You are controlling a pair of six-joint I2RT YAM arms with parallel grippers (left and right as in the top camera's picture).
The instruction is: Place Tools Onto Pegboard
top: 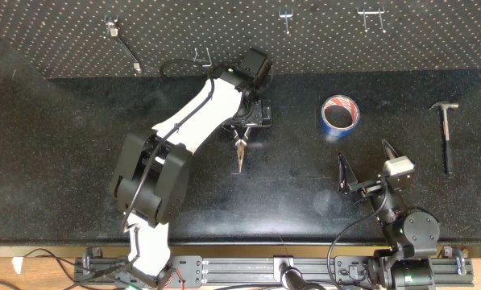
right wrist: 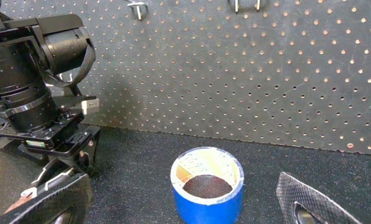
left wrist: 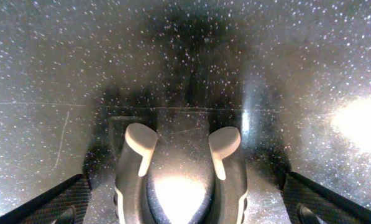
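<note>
A black table (top: 55,129) runs below a dotted pegboard (top: 224,28) that carries several bare metal hooks (top: 201,56). At far left, something small with a dark cord (top: 126,47) hangs on the board; I cannot tell what it is.

The left arm reaches up toward the middle. Its left claw (left wrist: 185,176) points straight down with its fingers apart, one on each side of the pale handles of the pliers (top: 238,150). The pliers lie flat on the table, nose toward the arm bases. This straddle looks like the set-up for closing on the handles.

To the right, a blue tape roll (top: 339,115) stands on end near the board. The right claw (top: 362,151), also spread, sits low near the tape, facing it and holding nothing. A hammer (top: 445,138) lies at far right, probably to be hung later.
</note>
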